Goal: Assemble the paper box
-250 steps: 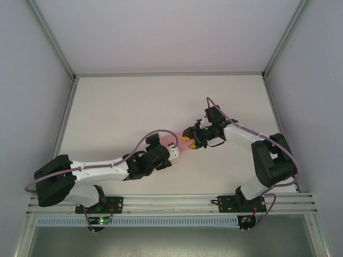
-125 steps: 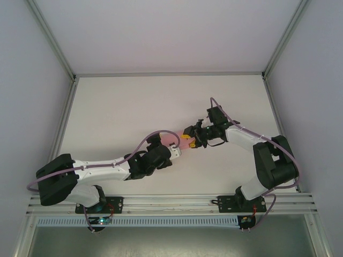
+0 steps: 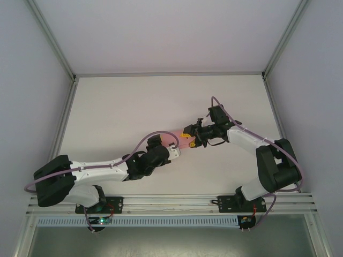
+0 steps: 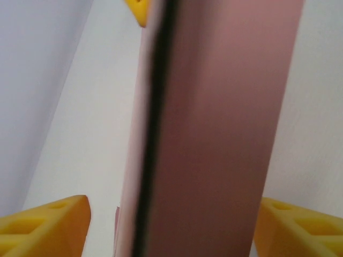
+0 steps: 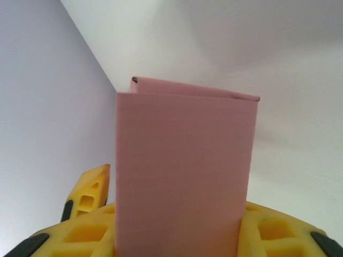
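Left fingers [image 4: 48, 222]: yellow, spread wide either side of the paper box [image 4: 214, 128]; one pad at the card's edge, the other parted from it by a strip of table [image 4: 102, 160].
Right fingers [image 5: 278, 235]: yellow, pressed against both sides of the paper box, pinching its near end.
Between the left fingers: pink card close to the lens and blurred, with a dark seam [image 4: 153, 123] running lengthwise down it.
Between the right fingers: flat pink panel rising from the pads, a second folded panel peeking out behind its top edge.
Past the left fingers: small yellow tip [image 4: 138, 12] at the far end of the card.
Beside the right fingers: another yellow finger piece [image 5: 88, 195] just next to the card, on the wall side; owner not clear.
Grippers from above: left gripper [image 3: 175, 151] and right gripper [image 3: 188, 141] facing each other, tips nearly meeting, pale pink card between them.
Further out: left arm [image 3: 102, 168] stretched low from the near corner, right arm [image 3: 246, 140] bent back toward its base.
Surroundings: white table, lilac-grey walls [image 3: 32, 107].
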